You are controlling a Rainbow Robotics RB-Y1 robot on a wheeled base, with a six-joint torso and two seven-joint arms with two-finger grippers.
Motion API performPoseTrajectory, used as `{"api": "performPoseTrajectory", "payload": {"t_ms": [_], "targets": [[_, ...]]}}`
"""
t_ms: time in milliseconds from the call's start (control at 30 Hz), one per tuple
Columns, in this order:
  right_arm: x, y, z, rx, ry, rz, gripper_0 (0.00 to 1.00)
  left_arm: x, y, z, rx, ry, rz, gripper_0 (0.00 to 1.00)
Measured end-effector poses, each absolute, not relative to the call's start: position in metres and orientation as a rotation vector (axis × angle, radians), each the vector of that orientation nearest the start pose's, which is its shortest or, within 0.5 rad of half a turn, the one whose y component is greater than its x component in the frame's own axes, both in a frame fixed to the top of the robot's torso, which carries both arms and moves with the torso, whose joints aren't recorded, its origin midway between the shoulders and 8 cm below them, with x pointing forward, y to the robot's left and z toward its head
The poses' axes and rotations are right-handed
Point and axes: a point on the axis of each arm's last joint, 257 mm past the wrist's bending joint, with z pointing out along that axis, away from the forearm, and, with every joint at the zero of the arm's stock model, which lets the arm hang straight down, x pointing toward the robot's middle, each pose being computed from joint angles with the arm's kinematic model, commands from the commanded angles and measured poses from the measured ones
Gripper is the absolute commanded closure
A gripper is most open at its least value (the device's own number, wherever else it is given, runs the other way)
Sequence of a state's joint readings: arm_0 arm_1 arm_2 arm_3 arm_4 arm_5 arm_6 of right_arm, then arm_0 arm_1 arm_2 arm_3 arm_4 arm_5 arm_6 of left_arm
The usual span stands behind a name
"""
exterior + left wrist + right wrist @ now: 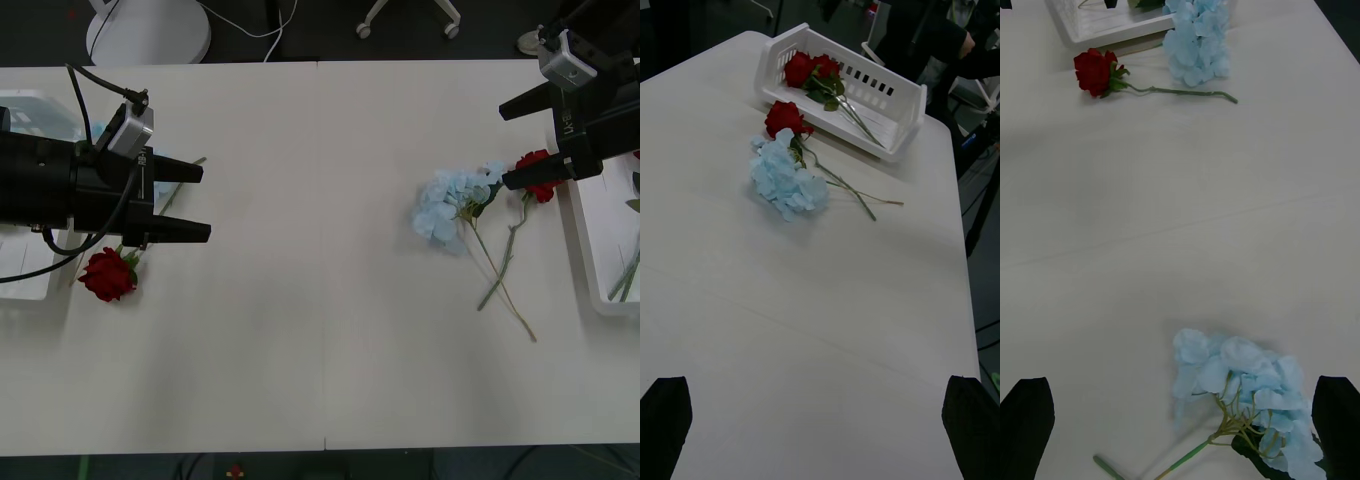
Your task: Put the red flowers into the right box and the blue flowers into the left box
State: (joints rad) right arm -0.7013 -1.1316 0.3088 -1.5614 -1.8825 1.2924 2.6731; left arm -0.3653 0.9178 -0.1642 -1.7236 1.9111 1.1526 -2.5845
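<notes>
Part done: right box (899, 131) already holds 2 red flowers (811, 69). Still out on table (320, 330): 1 red rose (537, 174) + 1 blue cluster (452, 208) just ahead of right gripper (510, 145), its fingers spread, holding nothing; another rose (108, 274) just beside left gripper (205, 202), fingers also apart w/ nothing between. A 2nd blue cluster (1196, 34) lies by left box (1105, 22); can't tell if it's inside. Visible count: 4 red, 3 blue, 2 boxes.
</notes>
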Motion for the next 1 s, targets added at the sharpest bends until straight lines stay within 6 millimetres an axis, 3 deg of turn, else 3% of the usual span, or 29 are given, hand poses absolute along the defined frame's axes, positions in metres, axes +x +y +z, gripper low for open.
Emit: {"api": "performPoseTrajectory", "payload": {"t_ms": [1000], "targets": [[0.4647,-0.1985,-0.0686,-1.584,1.686,0.443,0.00,0.4228,0.1398,-0.1166,1.275,1.662,-0.785,0.00]]}}
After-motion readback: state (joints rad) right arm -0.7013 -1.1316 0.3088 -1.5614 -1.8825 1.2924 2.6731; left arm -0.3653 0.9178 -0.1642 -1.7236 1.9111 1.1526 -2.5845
